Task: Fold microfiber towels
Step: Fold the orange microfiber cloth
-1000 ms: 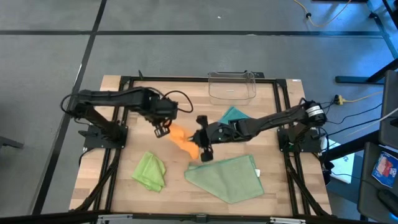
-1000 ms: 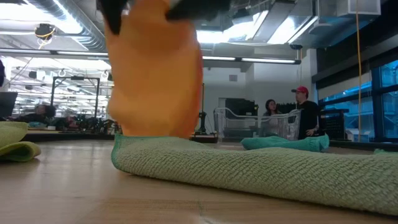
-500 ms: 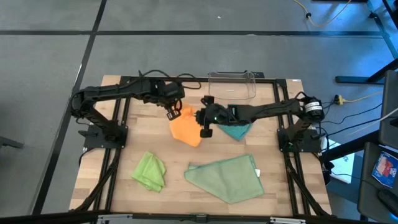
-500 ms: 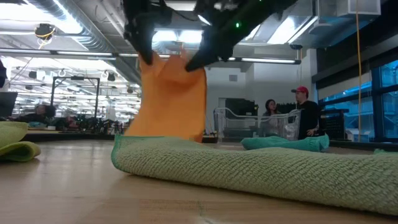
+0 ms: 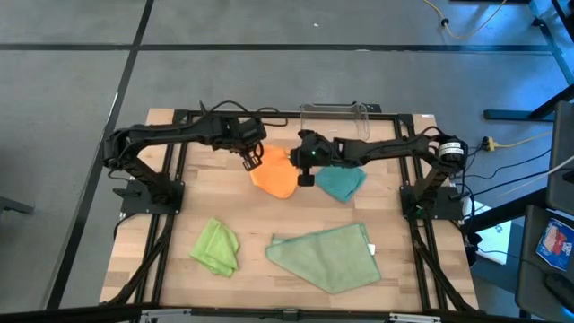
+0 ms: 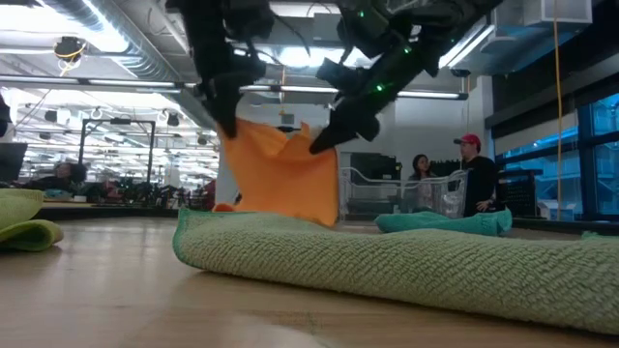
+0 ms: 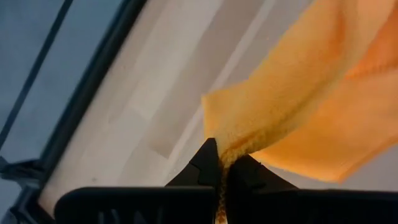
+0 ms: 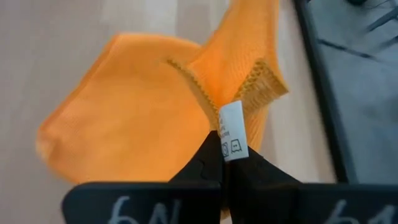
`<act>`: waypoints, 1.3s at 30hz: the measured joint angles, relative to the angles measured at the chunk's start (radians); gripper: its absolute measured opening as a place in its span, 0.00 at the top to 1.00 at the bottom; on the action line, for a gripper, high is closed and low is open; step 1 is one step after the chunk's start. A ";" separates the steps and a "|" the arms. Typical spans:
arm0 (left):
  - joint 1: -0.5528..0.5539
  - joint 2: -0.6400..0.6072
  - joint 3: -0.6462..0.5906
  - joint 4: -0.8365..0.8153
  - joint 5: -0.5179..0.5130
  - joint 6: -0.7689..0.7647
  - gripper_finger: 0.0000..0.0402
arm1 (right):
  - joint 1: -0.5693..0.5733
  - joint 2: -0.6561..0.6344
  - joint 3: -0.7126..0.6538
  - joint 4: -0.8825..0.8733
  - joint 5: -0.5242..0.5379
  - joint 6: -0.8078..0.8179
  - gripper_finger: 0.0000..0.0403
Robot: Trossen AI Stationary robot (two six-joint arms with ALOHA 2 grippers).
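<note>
Left gripper (image 5: 250, 160): clenched on one corner of the soft orange microfiber towel (image 5: 274, 176).
Right gripper (image 5: 303, 172): clenched on the neighbouring corner, by its white tag (image 8: 231, 130).
Orange towel: hangs between both grippers at the table's far middle, lower edge apparently touching the wooden table (image 5: 179, 206).
Step advice: keep the top edge taut, both corners level, and lower evenly so it lies flat.
Count: four towels, namely orange, teal (image 5: 341, 182), lime green (image 5: 216, 247), pale sage green (image 5: 326, 256); one clear plastic bin (image 5: 334, 123).

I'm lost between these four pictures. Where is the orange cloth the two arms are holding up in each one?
High view: the soft orange microfiber towel is at the table's middle rear, between both grippers.
Low view: hanging left of centre, behind the sage towel.
Left wrist view: upper right, corner pinched.
Right wrist view: centre, corner with its white tag pinched.
Shared landmark: the pale wooden tabletop.
</note>
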 joint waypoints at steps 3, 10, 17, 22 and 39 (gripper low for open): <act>-0.026 0.000 -0.032 0.002 0.011 -0.042 1.00 | 0.010 0.000 -0.028 0.004 -0.007 0.019 0.99; -0.097 0.000 -0.126 0.133 0.114 -0.091 1.00 | 0.081 0.000 -0.098 0.066 -0.095 0.090 0.99; -0.133 0.000 -0.180 0.151 0.099 -0.142 1.00 | 0.173 0.000 -0.163 0.181 -0.097 0.156 0.99; -0.128 0.018 -0.219 0.191 0.098 -0.142 1.00 | 0.209 0.041 -0.185 0.260 -0.090 0.194 0.99; -0.123 0.036 -0.246 0.234 0.054 -0.146 0.66 | 0.268 0.119 -0.129 0.333 -0.161 0.309 0.61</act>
